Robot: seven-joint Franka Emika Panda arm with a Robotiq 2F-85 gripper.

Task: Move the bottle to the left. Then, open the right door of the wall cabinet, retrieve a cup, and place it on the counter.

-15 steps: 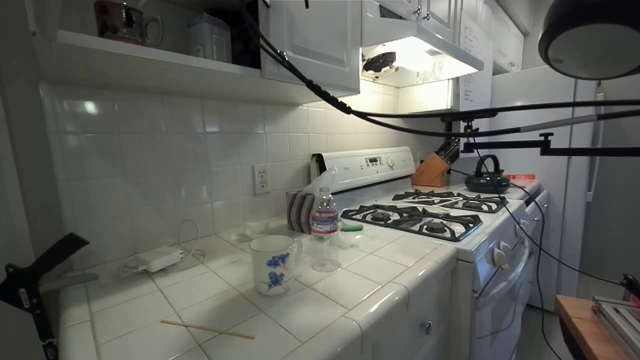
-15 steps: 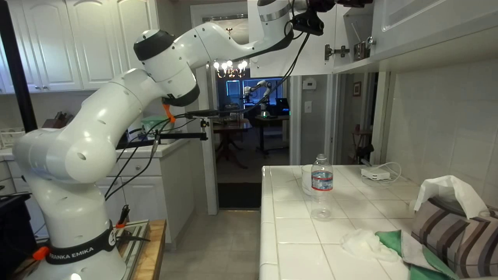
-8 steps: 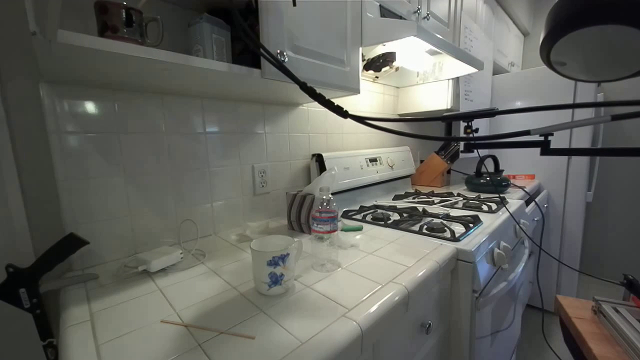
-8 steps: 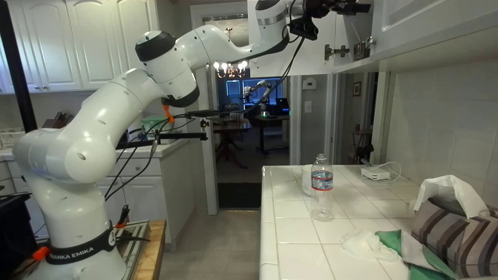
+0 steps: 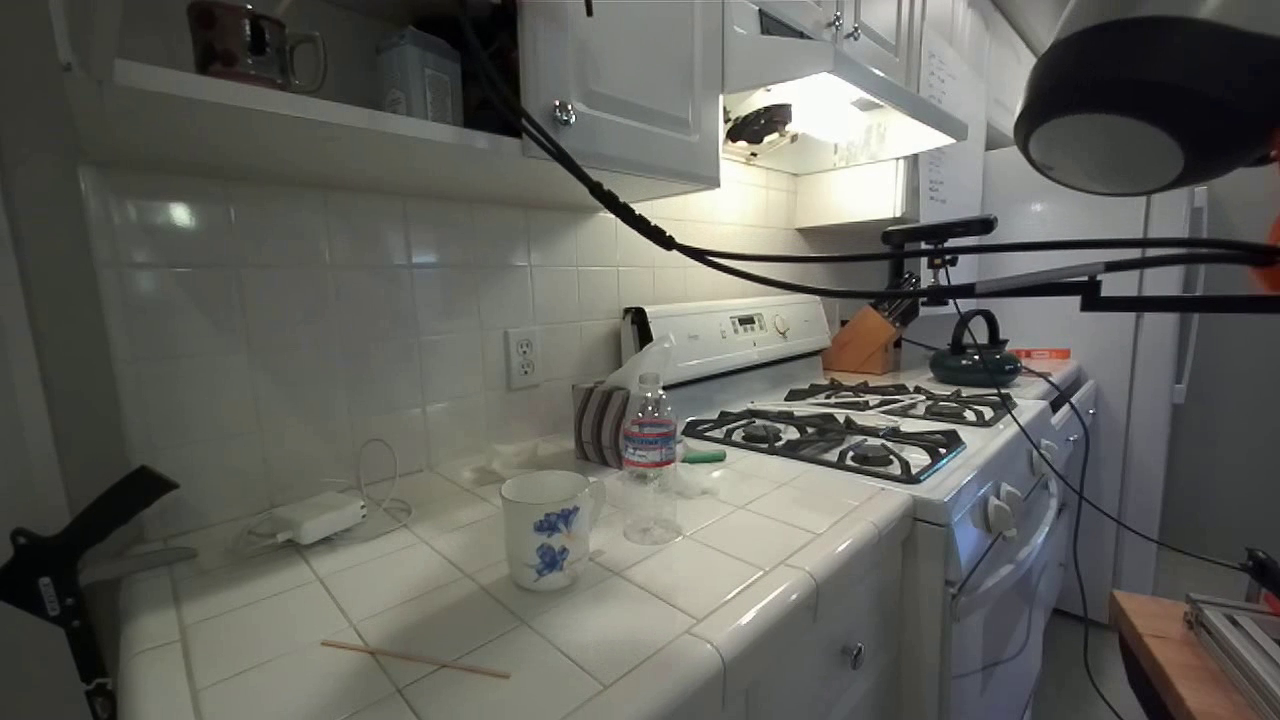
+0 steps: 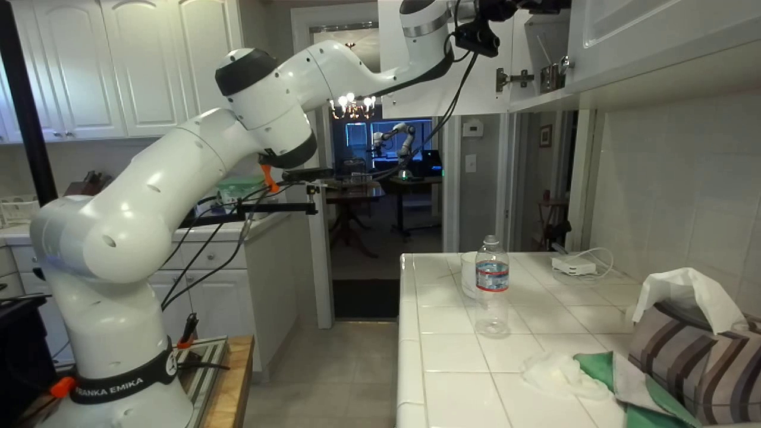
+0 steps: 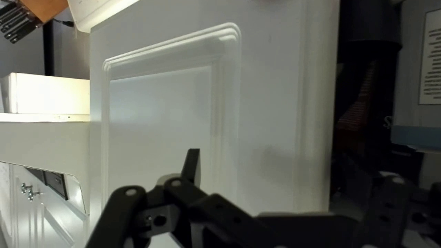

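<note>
My black two-fingered gripper (image 7: pixel 270 160) has its jaws spread wide: in the wrist view one shows in front of the flat white right door (image 7: pixel 206 110) with its recessed panel, the other past the door's edge, at the dark opening of the white-painted wall cabinet (image 5: pixel 320 112). I cannot tell whether either touches. In both exterior views, the small clear plastic bottle (image 6: pixel 492 276) with its red-and-blue band stands upright on the white square-tiled counter (image 6: pixel 452 395), near a white mug with blue flowers (image 5: pixel 545 530). In an exterior view, a reddish-brown mug (image 5: pixel 240 45) sits inside the cabinet.
</note>
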